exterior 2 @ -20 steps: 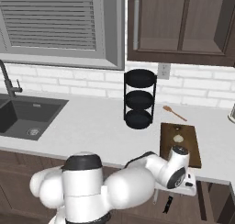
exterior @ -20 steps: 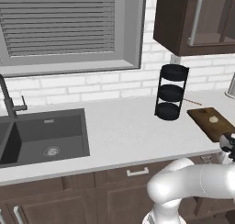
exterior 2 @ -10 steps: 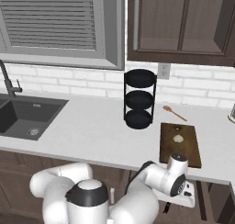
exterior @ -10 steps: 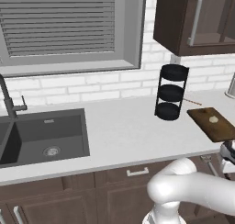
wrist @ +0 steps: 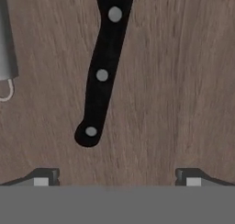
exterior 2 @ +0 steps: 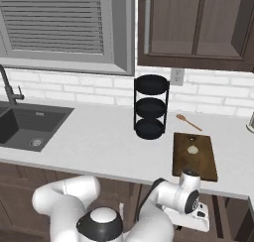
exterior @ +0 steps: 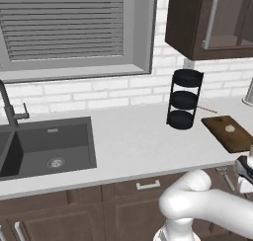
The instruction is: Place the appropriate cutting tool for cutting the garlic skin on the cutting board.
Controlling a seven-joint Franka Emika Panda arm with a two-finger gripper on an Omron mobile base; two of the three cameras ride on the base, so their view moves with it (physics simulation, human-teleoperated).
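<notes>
A: How do the jaws stand?

B: Spread wide and empty. In the hand view the gripper shows its two tips far apart at the bottom, over a brown wooden surface that looks like a drawer floor. A black knife handle with three rivets lies between and above the tips, touching neither. A grey tool with a small loop lies at the left edge; I cannot tell what it is.

A: And the left base view?

B: The cutting board lies on the counter just right of the black three-tier rack, with the garlic on it. The rack's tiers look empty. The sink is at far left.

A: The right base view?

B: The same board carries the garlic near its middle; a wooden spoon lies behind it. The white arm reaches below the counter edge.

A: Any change from before?

B: The arm has sunk lower below the counter's edge; board, garlic and rack lie as they did.
</notes>
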